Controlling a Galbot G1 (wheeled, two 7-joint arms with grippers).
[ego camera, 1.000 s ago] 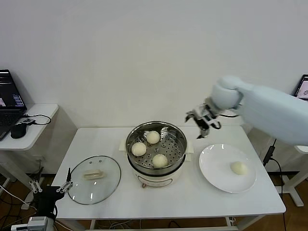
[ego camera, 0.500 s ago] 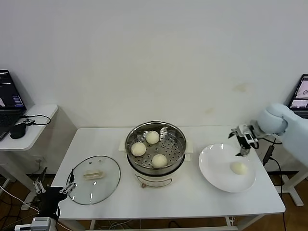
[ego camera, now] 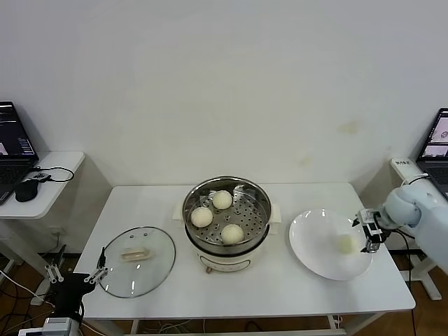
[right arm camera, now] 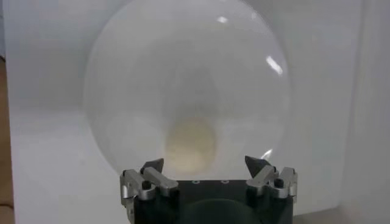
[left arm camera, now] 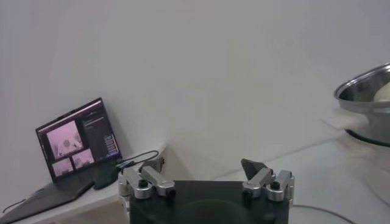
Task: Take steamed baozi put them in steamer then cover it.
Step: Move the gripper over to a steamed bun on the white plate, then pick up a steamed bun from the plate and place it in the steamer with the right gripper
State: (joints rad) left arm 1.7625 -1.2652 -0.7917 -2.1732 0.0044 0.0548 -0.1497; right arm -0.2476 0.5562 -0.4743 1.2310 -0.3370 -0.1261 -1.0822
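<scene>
Three buns [ego camera: 222, 199] sit in the steamer [ego camera: 227, 217]; the last bun [ego camera: 344, 243] waits on the plate [ego camera: 315, 245]. The right gripper [ego camera: 369, 232], jaws spread, is beside it; the left gripper [ego camera: 73, 277], jaws spread, is parked above table height. The lid [ego camera: 137, 260] lies on the worktop [ego camera: 280, 294].

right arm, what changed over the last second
The right claw swung from behind the steamer out and down to the last baozi on the plate, open, gripping nothing. Three baozi in the steamer, the cover and the left claw stayed put.
</scene>
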